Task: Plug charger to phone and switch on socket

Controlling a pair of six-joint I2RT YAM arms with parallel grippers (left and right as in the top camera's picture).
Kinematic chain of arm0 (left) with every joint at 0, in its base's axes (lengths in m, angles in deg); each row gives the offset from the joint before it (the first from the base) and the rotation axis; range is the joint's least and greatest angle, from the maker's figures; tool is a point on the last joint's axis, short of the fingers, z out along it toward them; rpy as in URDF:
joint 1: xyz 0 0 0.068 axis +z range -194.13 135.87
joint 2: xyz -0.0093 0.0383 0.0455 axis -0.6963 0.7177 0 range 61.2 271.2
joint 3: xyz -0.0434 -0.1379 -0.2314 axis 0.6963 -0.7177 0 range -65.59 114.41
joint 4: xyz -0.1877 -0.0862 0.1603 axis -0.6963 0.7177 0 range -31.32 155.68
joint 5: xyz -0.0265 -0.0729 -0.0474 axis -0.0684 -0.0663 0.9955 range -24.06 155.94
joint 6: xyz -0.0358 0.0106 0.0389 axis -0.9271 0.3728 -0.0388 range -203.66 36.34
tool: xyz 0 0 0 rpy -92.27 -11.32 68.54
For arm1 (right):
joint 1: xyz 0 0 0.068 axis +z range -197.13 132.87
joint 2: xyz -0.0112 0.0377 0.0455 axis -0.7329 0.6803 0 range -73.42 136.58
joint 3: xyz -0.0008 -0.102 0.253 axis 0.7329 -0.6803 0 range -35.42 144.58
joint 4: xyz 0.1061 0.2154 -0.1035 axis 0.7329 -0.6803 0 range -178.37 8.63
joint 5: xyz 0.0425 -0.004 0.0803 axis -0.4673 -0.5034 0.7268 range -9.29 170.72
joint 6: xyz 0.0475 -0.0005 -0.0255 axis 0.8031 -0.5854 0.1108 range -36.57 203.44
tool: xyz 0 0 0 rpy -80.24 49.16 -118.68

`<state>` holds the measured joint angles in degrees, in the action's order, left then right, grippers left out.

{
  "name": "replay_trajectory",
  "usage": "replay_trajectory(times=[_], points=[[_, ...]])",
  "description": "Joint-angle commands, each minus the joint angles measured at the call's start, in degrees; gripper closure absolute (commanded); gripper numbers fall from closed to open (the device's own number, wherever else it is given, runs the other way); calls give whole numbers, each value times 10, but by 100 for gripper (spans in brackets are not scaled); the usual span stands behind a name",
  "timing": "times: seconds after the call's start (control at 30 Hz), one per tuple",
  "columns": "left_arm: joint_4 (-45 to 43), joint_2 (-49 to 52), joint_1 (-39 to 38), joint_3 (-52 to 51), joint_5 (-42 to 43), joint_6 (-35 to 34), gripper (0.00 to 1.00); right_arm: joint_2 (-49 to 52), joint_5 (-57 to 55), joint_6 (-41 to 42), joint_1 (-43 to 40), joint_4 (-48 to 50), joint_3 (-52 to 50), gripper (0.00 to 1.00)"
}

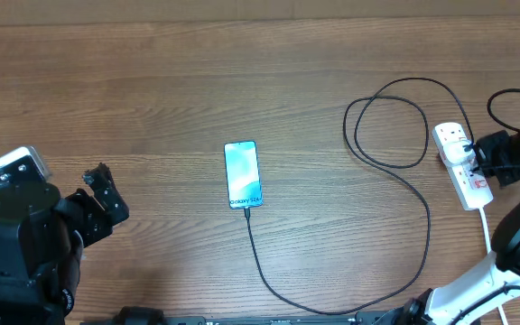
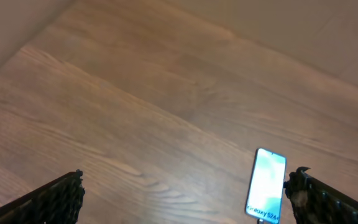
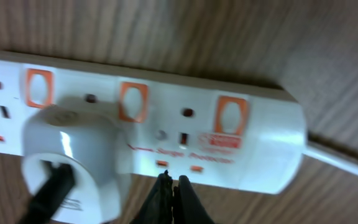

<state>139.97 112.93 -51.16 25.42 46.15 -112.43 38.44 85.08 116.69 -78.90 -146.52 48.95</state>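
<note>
The phone point(image 1: 242, 174) lies flat on the desk point(image 1: 197, 81), screen lit light blue, its "Galaxy S24" end toward me. The charger point(image 1: 420, 194) meets that end with its connector tip. From the phone the black cable runs toward me, sweeps away to the phone's right, loops once and reaches the socket point(image 1: 463, 165), which sits well off to the phone's right. There the cable goes into a white plug point(image 3: 73, 155) seated in the socket. The socket's white cord point(image 1: 487, 226) trails off its near end.

My right fingers point(image 3: 173, 196) are pressed together, holding nothing. Their tip is at the socket's long edge, below the stretch between the middle and end red switches point(image 3: 230, 115); I cannot tell whether it touches.

My left fingers point(image 1: 105, 191) are well to the phone's left, spread wide and holding nothing, above bare desk.
</note>
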Motion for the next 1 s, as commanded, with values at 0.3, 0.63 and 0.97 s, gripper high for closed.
replay_trajectory(times=[0.3, 0.63, 0.97], points=[[23, 8, -1, -5, -11, -11, 1, 41, 20, -8, 6, 62, 24, 96], [34, 8, -1, -5, -9, -17, 0, 57, 26, -8, 12, 82, 24, 96], [48, 8, -1, -5, 0, -18, 1, 75, 21, -21, 41, 34, 39, 96]])
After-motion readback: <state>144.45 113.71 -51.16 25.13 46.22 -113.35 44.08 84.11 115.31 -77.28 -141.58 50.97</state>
